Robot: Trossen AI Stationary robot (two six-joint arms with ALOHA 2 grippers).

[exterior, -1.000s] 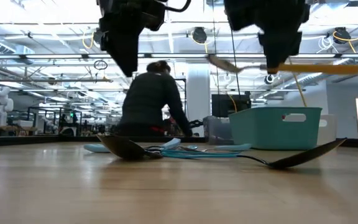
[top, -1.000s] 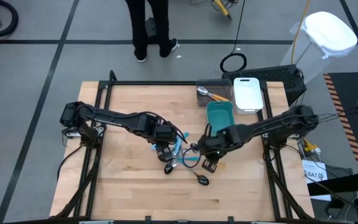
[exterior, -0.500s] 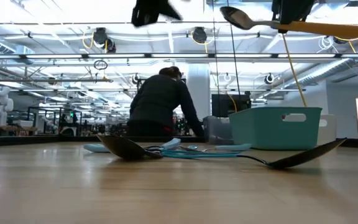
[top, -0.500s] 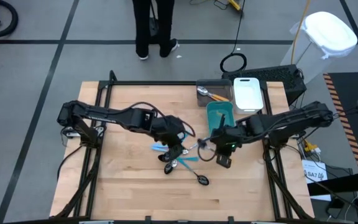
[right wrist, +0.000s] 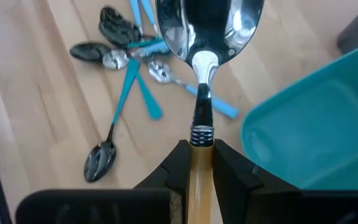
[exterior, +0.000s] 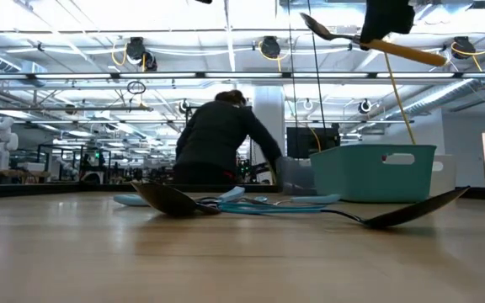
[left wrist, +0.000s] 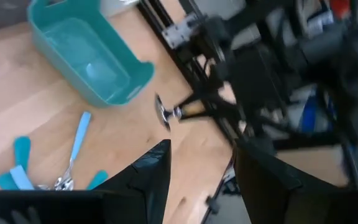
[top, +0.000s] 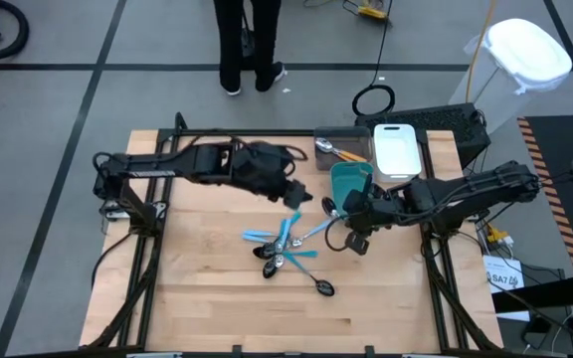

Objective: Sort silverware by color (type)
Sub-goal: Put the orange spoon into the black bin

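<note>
Right tool (right wrist: 197, 163) clamps orange-handled spoon (right wrist: 205, 37) by handle, raised above surface (top: 207, 298) just beside teal bin (top: 351, 181). Left tool (left wrist: 197, 168) w/ fingers apart, nothing in it, near surface's far side. Blue-handled utensils (top: 288, 237) & black spoons (top: 322, 287) clustered mid-surface.
</note>
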